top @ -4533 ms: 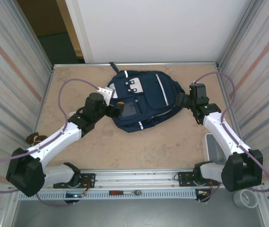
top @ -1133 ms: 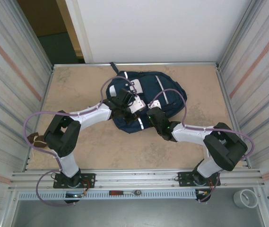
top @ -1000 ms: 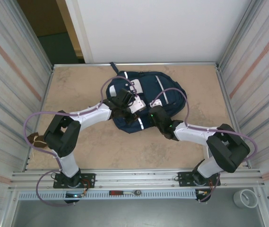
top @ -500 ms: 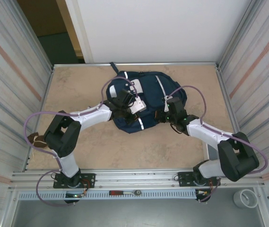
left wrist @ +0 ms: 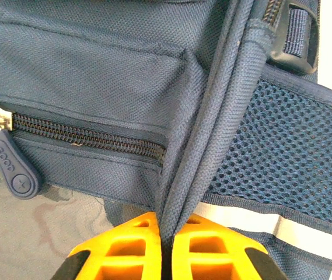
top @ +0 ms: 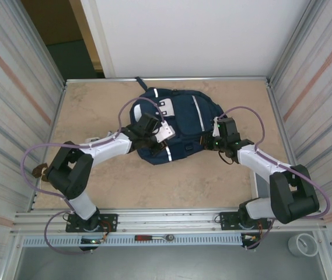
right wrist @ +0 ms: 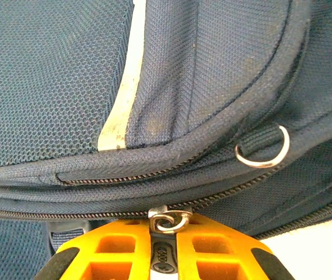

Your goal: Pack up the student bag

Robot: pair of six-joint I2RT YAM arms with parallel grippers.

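Note:
The student bag (top: 180,114), a navy backpack with thin reflective stripes, lies flat at the middle back of the table. My left gripper (top: 153,133) is at its near left side, shut on a piped fabric seam (left wrist: 212,122) beside a mesh pocket (left wrist: 279,151); a closed zip with a dark pull (left wrist: 11,166) runs to the left. My right gripper (top: 213,135) is at the bag's right side. Its orange fingers (right wrist: 224,251) are shut on a black zip pull with a metal ring (right wrist: 167,220) on the lower zip line. A metal D-ring (right wrist: 263,153) hangs just above.
Corrugated metal walls (top: 8,116) close in the table (top: 95,99) on both sides, with a white wall behind. A tape roll (top: 303,245) and a ratchet tool (top: 154,238) lie below the front rail. A brown item (top: 40,170) sits at the left edge.
My right gripper has swept from the bag's near front edge rightward to its right side. The left gripper and its arm shifted slightly left, and the bag moved a little with them.

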